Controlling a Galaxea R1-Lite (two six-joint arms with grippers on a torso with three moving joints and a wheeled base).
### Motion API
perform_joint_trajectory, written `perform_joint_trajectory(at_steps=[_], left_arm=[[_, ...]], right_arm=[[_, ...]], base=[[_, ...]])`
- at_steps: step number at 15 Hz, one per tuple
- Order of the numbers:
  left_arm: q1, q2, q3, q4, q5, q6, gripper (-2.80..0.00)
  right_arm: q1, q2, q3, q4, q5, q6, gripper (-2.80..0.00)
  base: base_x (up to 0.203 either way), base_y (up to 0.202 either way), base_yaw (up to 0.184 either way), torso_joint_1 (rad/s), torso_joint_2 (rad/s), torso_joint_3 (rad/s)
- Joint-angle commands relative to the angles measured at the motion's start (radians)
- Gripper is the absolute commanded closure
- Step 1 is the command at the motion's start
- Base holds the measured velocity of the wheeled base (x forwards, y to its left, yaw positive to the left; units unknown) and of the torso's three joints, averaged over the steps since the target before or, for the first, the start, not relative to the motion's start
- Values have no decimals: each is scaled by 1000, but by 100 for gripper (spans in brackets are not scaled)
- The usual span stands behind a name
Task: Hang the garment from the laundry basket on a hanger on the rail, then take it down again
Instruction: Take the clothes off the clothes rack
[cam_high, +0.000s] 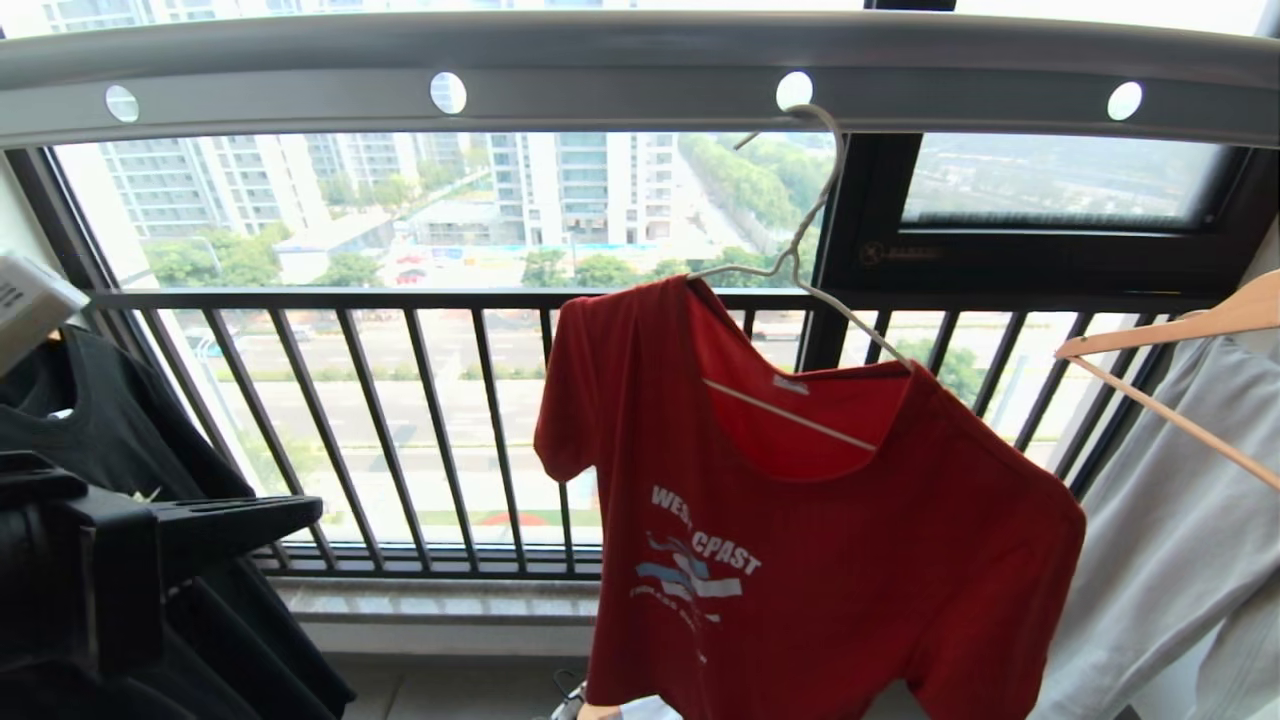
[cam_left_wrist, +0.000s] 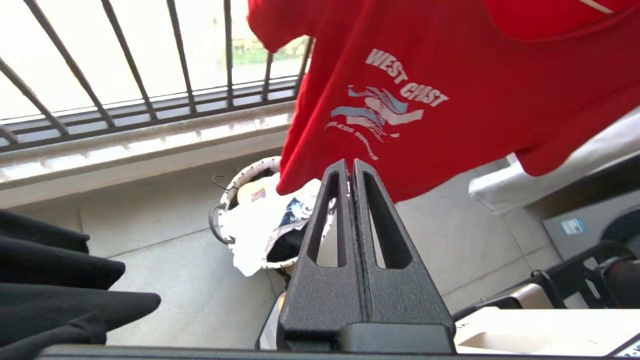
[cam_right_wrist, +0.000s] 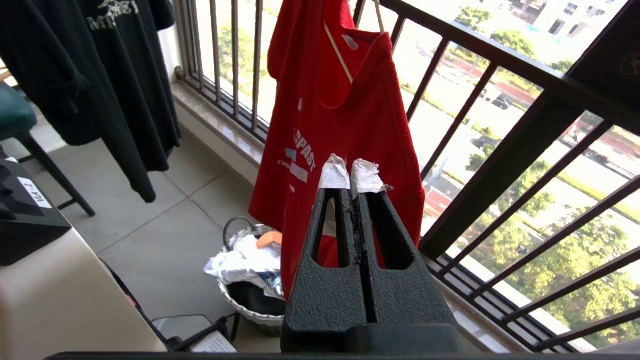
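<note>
The red garment (cam_high: 800, 560) hangs crooked on the off-white wire hanger (cam_high: 800, 245), with its left shoulder lower. The hanger's hook sits in a hole of the grey rail (cam_high: 620, 60). My left gripper (cam_high: 300, 512) is low at the left, apart from the shirt. It is shut and empty (cam_left_wrist: 350, 162), pointing toward the garment's lower hem (cam_left_wrist: 450, 125). My right gripper (cam_right_wrist: 350, 172), with white tape on its tips, is shut on nothing and faces the garment (cam_right_wrist: 350, 115) from the side. The laundry basket (cam_left_wrist: 240, 180) (cam_right_wrist: 250, 305) stands on the floor below the shirt.
A white printed garment (cam_left_wrist: 255, 225) lies in the basket. Black T-shirts (cam_high: 100, 440) hang at the left. A grey garment (cam_high: 1180, 540) on a wooden hanger (cam_high: 1180, 330) hangs at the right. The dark window railing (cam_high: 420, 420) runs behind everything.
</note>
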Motion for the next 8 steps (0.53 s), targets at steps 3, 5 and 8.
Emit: perform_joint_trajectory(at_steps=[3,5,8], left_arm=[[224,-224,87,1,79,-10,0],[307,-345,113,3,87,-11,0],[389,-532,140,29,89,-9,0]], right_arm=[[-4,-195,42,10,-47,240,0],[-43,-250,67,35,-56,327,0],[-221,-333,64,164,-27,320,0]], base=[[0,0,0,0,0,0],[0,0,0,0,0,0],[0,0,0,0,0,0]])
